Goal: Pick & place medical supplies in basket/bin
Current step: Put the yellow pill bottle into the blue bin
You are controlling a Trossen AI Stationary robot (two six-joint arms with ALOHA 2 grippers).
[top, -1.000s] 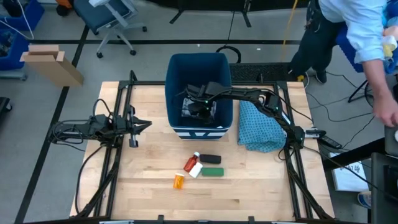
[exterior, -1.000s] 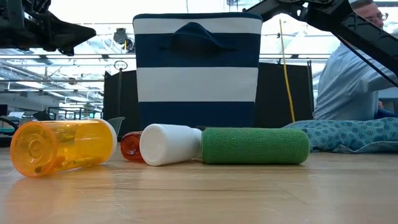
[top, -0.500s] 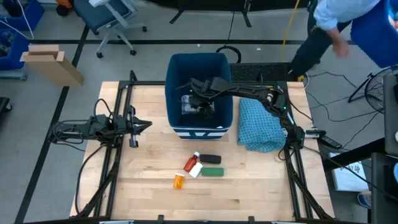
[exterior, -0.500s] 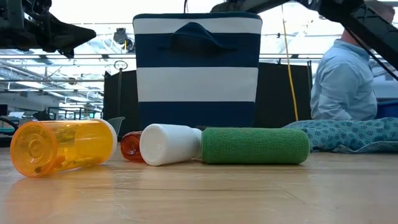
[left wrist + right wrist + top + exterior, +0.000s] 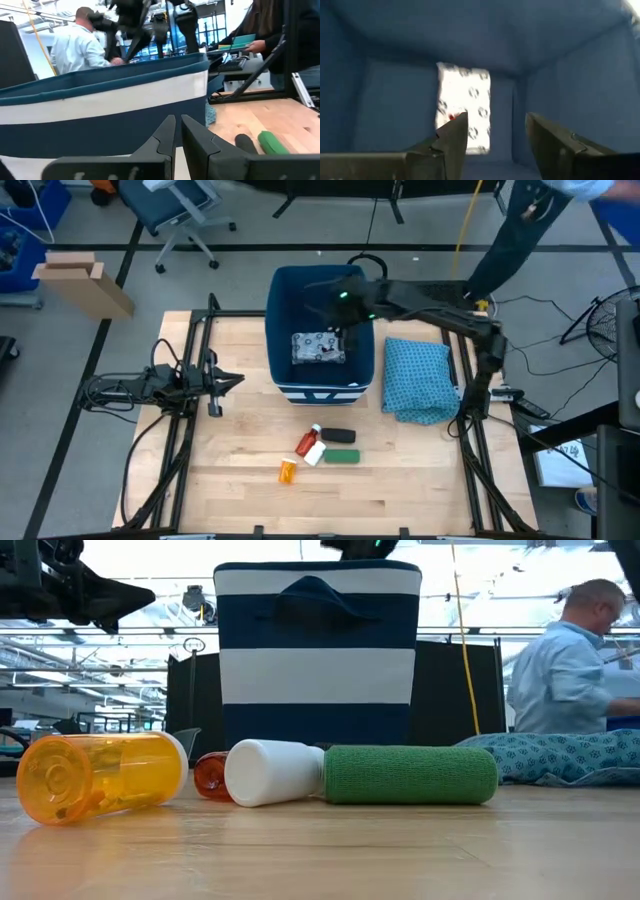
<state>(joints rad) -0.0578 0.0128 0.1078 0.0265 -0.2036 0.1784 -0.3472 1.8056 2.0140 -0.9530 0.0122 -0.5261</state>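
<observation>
One packet is in the bin; five supplies are left on the worktop.

The right tool point(image 5: 492, 137) hangs above the deep dark-blue soft-sided bin point(image 5: 283, 290), its two fingers spread apart with nothing between them, and the flat white packet with dark and red print point(image 5: 318, 347) lies alone on the bin floor below it. That looks like the only item placed so far. Near the front of the pale wooden worktop point(image 5: 420, 480), well apart from the bin, lie the red bottle with a white cap point(image 5: 311, 444), the white bottle, the black oblong point(image 5: 338, 436), the green oblong point(image 5: 342, 456) and the orange pill bottle point(image 5: 287, 471), close together and all on their sides. The left tool point(image 5: 177, 132) waits at the worktop's left side, fingers nearly together and holding nothing. A folded blue patterned cloth point(image 5: 418, 380) lies just right of the bin.
</observation>
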